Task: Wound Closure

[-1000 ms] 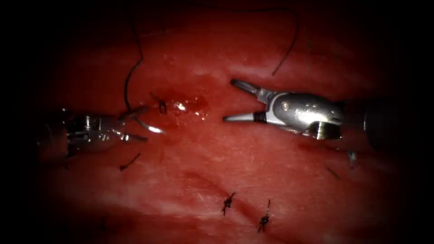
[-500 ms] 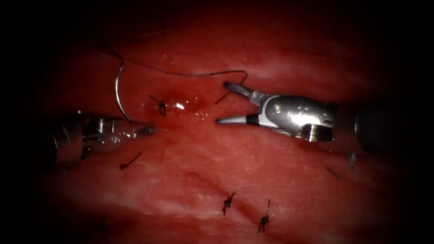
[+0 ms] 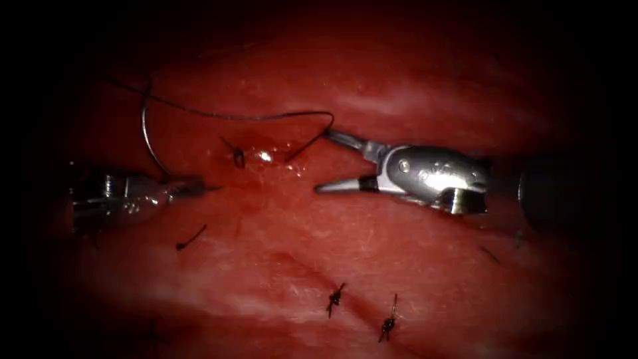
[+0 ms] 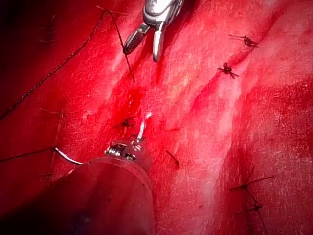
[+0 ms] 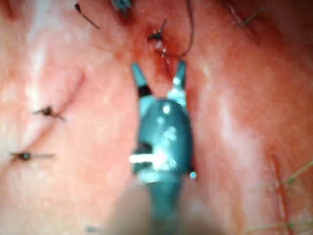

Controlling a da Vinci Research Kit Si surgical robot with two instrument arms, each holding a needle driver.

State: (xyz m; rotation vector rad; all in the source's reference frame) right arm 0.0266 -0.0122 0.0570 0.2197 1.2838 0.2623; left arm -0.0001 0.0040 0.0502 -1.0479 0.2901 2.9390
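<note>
**Needle clear of tissue, thread draped at my right tool**

Background: dark at the edges, lit red in the middle. The tissue (image 3: 372, 246) is wet and glossy, with a pale band across its upper part. The cut (image 3: 312, 272) runs as a darker slanting line down toward the lower right. Red fluid (image 3: 276, 154) pools with a bright glint near the centre.

My right tool (image 3: 327, 163) reaches in from the right, jaws spread wide and holding nothing. The upper jaw tip sits right where the thread bends; I cannot tell if they touch. From the right wrist, the same spread shows at that tool (image 5: 158, 73), both tips apart over the wet patch.

My left tool (image 3: 193, 187) lies low at the left, clenched on the needle (image 3: 146, 143) at its lower end. The needle arcs upward from the jaws, free of the tissue, left of the wet patch.

The thread (image 3: 232, 117) runs from the needle's top across to the right, then doubles back down toward the fluid. More thread trails off to the upper left.

Knots: one (image 3: 237, 156) beside the fluid, two more (image 3: 335, 298) (image 3: 388, 324) on the cut lower down. A cut end (image 3: 191, 237) lies loose below my left tool.
</note>
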